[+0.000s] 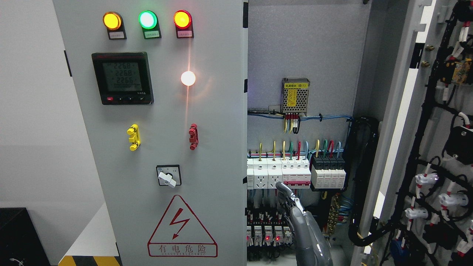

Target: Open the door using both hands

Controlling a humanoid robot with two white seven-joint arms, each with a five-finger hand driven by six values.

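A grey finger (286, 190) points up-left at the lower middle, extended and gripping nothing, on a hand (306, 231) whose arm rises from the bottom edge, side unclear. Left of it the tall, smooth grey left door (207, 147) stands closed and upright. The right door (436, 147) swings wide at far right, its wired inner face showing, leaving the cabinet interior (306, 48) open.

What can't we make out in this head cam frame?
- Hand: its arm is cut off by the bottom edge, so left or right is unclear.
- Other hand: not in view.
- Open right door: cut off by the right edge.
- Labels under the indicator lamps: too small.
- Meter digits: blurred.
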